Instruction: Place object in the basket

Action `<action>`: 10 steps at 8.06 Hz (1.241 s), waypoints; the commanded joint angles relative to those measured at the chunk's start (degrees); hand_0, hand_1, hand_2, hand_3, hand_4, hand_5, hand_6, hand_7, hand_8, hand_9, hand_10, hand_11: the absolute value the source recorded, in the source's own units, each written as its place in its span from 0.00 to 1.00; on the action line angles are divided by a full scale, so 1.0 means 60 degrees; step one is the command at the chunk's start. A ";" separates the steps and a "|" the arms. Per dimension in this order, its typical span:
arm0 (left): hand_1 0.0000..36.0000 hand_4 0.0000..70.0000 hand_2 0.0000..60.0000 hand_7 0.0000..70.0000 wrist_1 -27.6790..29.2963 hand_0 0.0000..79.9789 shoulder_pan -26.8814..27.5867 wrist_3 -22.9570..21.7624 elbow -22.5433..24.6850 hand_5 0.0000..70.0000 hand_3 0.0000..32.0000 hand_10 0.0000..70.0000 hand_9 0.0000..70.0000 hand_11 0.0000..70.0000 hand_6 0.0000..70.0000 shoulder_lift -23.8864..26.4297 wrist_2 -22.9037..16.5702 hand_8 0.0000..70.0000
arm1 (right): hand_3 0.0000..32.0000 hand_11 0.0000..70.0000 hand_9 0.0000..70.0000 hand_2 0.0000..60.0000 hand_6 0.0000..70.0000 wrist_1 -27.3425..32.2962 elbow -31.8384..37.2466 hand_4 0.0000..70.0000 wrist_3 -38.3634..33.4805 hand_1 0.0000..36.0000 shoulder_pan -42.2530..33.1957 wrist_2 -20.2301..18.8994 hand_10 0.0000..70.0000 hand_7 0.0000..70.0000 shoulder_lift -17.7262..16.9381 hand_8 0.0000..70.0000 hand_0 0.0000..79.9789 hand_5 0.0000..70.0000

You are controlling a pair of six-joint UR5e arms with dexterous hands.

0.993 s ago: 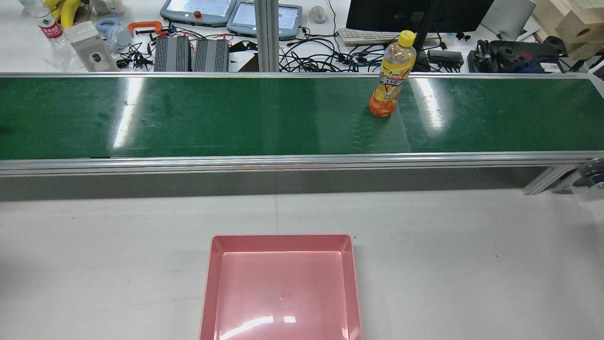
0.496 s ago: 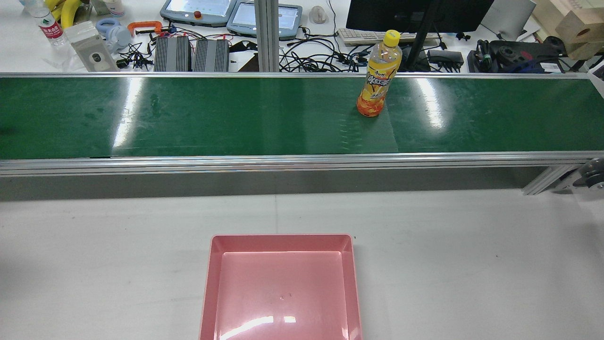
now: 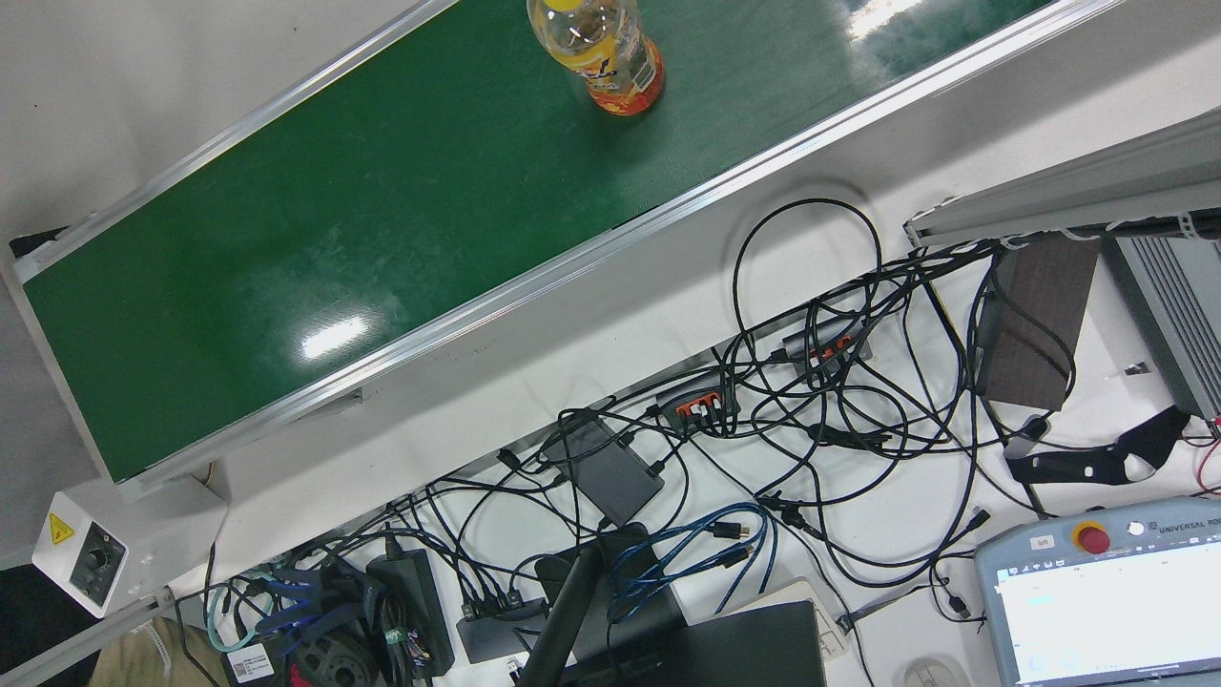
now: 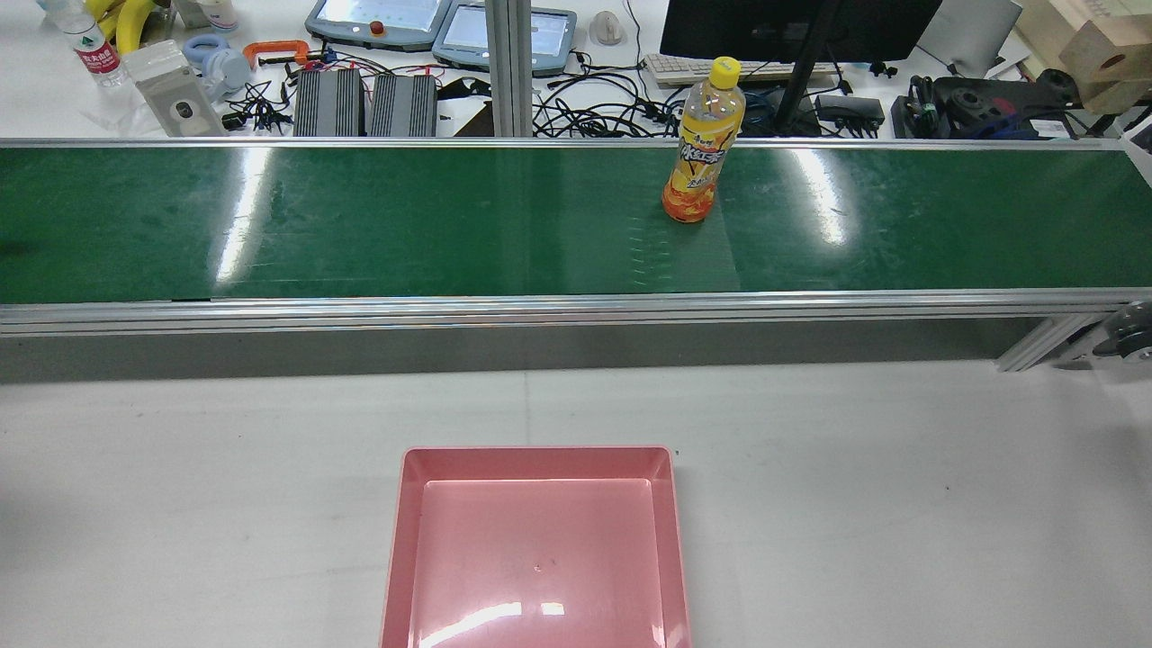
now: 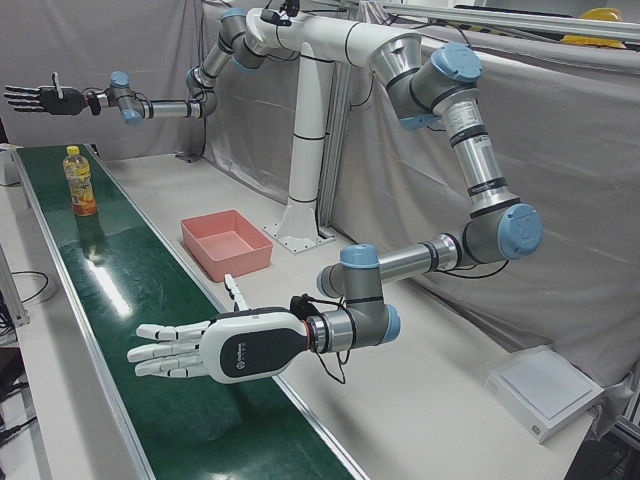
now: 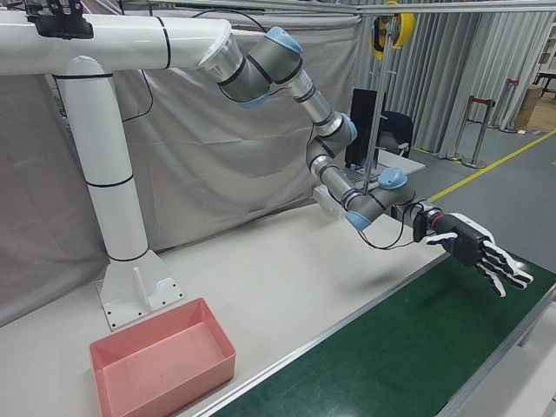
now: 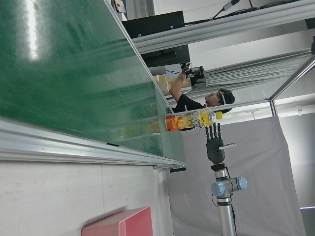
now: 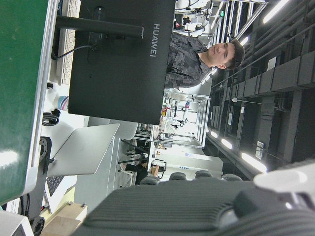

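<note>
1. Left hand [image 5: 200,352], white-shelled, hangs palm sideways over the near end of the green belt [image 5: 130,300]; its fingers are stretched out and apart, and it holds nothing.
2. Right hand [image 5: 40,99], black, is held out level above the far end of the belt, also splayed and empty. The right-front view shows the left hand over the belt, fingers spread.
3. The bottle [image 4: 700,148], with a yellow cap and orange label, stands upright on the belt [image 4: 360,225], right of centre in the rear view and nearer the far rail.
4. In the left-front view the bottle [image 5: 80,182] stands between the two hands, nearer the right one and well apart from the left one. Neither hand touches it.
5. From the left hand view the bottle [image 7: 192,120] shows in front of the right hand [image 7: 215,142].
6. The pink basket [image 4: 537,454] sits on the white table [image 4: 900,495], well apart from the belt, with nothing in it.
7. In the front view the bottle [image 3: 601,48] is cut off at the top edge; cables [image 3: 811,420] lie tangled on the desk beside the belt.
8. A monitor [image 8: 123,59] fills the right hand view, with a person [image 8: 197,54] behind it.
</note>
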State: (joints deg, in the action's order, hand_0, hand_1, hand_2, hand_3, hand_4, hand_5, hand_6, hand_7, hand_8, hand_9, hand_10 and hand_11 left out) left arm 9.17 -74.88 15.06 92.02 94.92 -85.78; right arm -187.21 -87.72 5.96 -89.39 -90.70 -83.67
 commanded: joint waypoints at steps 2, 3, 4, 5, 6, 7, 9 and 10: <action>0.40 0.02 0.07 0.00 0.0010 0.61 0.0000 -0.0005 0.0014 0.28 0.00 0.12 0.05 0.20 0.01 0.0000 0.0000 0.01 | 0.00 0.00 0.00 0.00 0.00 0.0000 0.0000 0.00 0.0003 0.00 0.0000 0.0000 0.00 0.00 0.0000 0.00 0.00 0.00; 0.41 0.02 0.07 0.00 0.0010 0.61 0.0000 0.0010 0.0015 0.28 0.00 0.12 0.05 0.21 0.01 0.0000 0.0000 0.01 | 0.00 0.00 0.00 0.00 0.00 0.0000 0.0000 0.00 0.0003 0.00 0.0000 0.0000 0.00 0.00 0.0000 0.00 0.00 0.00; 0.40 0.02 0.08 0.00 0.0010 0.61 -0.0014 -0.0005 0.0029 0.28 0.00 0.12 0.05 0.20 0.01 0.0000 0.0000 0.01 | 0.00 0.00 0.00 0.00 0.00 0.0000 0.0000 0.00 0.0003 0.00 0.0000 0.0000 0.00 0.00 0.0000 0.00 0.00 0.00; 0.40 0.02 0.08 0.00 0.0010 0.61 -0.0014 -0.0005 0.0029 0.28 0.00 0.13 0.05 0.21 0.01 0.0000 0.0000 0.01 | 0.00 0.00 0.00 0.00 0.00 0.0000 0.0000 0.00 0.0003 0.00 0.0000 0.0000 0.00 0.00 0.0000 0.00 0.00 0.00; 0.40 0.02 0.08 0.00 0.0010 0.61 -0.0014 0.0010 0.0029 0.28 0.00 0.12 0.05 0.20 0.01 0.0000 0.0000 0.01 | 0.00 0.00 0.00 0.00 0.00 0.0000 0.0000 0.00 0.0003 0.00 0.0000 0.0000 0.00 0.00 0.0000 0.00 0.00 0.00; 0.40 0.02 0.08 0.00 0.0010 0.61 -0.0014 0.0010 0.0029 0.28 0.00 0.12 0.05 0.21 0.01 0.0000 0.0000 0.01 | 0.00 0.00 0.00 0.00 0.00 0.0000 0.0000 0.00 -0.0012 0.00 0.0000 0.0000 0.00 0.00 0.0000 0.00 0.00 0.00; 0.41 0.02 0.09 0.00 0.0010 0.61 -0.0014 -0.0005 0.0029 0.28 0.00 0.13 0.05 0.21 0.01 0.0000 0.0000 0.01 | 0.00 0.00 0.00 0.00 0.00 0.0000 0.0000 0.00 0.0003 0.00 0.0000 0.0000 0.00 0.00 0.0000 0.00 0.00 0.00; 0.41 0.02 0.09 0.00 0.0010 0.61 0.0000 0.0010 0.0029 0.28 0.00 0.13 0.05 0.21 0.01 0.0000 0.0000 0.01 | 0.00 0.00 0.00 0.00 0.00 0.0000 0.0000 0.00 0.0003 0.00 0.0000 0.0000 0.00 0.00 0.0000 0.00 0.00 0.00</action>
State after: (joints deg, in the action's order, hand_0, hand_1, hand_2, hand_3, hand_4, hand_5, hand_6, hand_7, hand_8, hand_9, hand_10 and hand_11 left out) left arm 9.23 -74.97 15.05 92.20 94.92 -85.78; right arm -187.21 -87.72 5.96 -89.39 -90.70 -83.67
